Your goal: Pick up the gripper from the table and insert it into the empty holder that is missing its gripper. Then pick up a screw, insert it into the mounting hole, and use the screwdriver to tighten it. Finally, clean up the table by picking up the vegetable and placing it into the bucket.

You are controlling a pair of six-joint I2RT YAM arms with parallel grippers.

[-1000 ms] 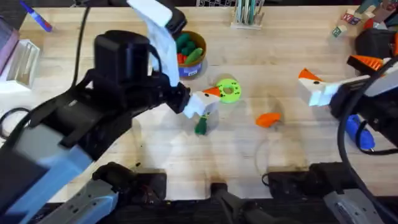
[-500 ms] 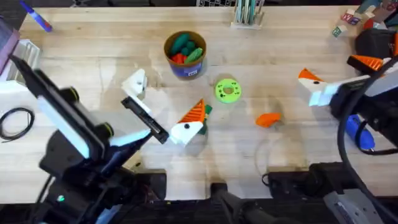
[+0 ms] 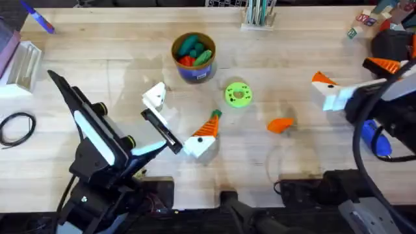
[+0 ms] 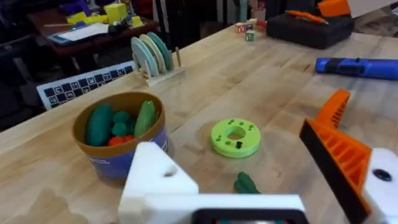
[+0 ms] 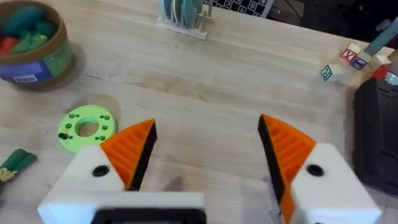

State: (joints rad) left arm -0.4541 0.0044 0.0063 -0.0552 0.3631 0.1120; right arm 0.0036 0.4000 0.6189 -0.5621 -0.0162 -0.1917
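Note:
A small green vegetable (image 3: pixel 216 114) lies on the table, close to the orange-padded finger of my left gripper (image 3: pixel 184 112). The left wrist view shows that vegetable (image 4: pixel 245 183) on the wood between the spread fingers of the left gripper (image 4: pixel 249 155), which is open and holds nothing. Behind it stands the brown bucket (image 3: pixel 195 73) with green and red vegetables inside. A green disc with holes (image 3: pixel 238 94) lies to the bucket's right. An orange piece (image 3: pixel 281 125) rests mid-table. My right gripper (image 3: pixel 354 81) hovers open at the right, its orange pads (image 5: pixel 127 149) wide apart. The blue screwdriver (image 3: pixel 377 138) lies beneath it.
A plate rack (image 3: pixel 259 13) stands at the back edge, with letter blocks (image 3: pixel 361 23) and a black case (image 3: pixel 390 42) at the back right. A clear box (image 3: pixel 23 62) and a black cable loop (image 3: pixel 16 127) sit at the left.
The left arm has dropped away from close under the camera and swung back left. Its gripper now sits open and low beside the green vegetable. The right arm has not moved.

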